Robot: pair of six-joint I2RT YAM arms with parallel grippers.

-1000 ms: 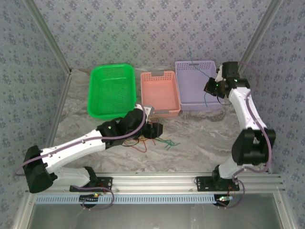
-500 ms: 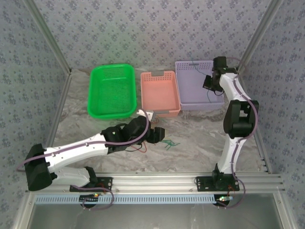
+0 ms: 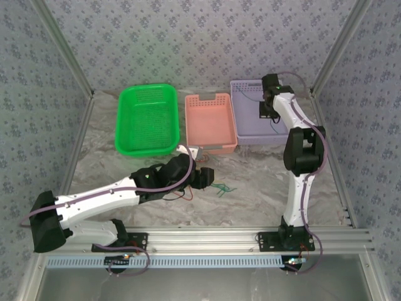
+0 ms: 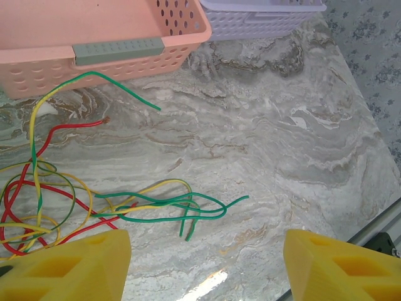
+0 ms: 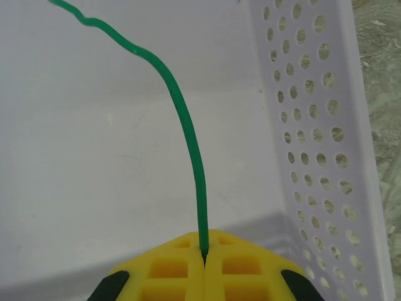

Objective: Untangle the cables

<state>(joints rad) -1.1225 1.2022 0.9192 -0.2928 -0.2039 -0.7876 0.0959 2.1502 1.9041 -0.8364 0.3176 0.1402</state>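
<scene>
While the right tool [image 5: 203, 254] is pinched shut on a single green cable [image 5: 188, 132], it hangs inside the purple basket [image 5: 313, 125], and the strand runs up across the basket's pale floor. This looks like the drop-off step for one freed wire. The next move probably calls for parting the fingers so the strand lies wholly within the walls, then lifting clear without dragging it back out.

The left tool [image 4: 200, 269] stands wide open and holds nothing. It hovers well above the desk [image 4: 301, 144], with the rest of the cables [image 4: 50, 207] just ahead of it. They form a red, yellow and green tangle in front of the pink basket [image 4: 94, 25], with green loops trailing off to one side. It will need to pick one loose end rather than the knot.

A second ago the right tool was beside the purple basket's right rim. It has since swung in over the basket, with the arm folded upright. The left arm has shifted only slightly over the tangle.
</scene>
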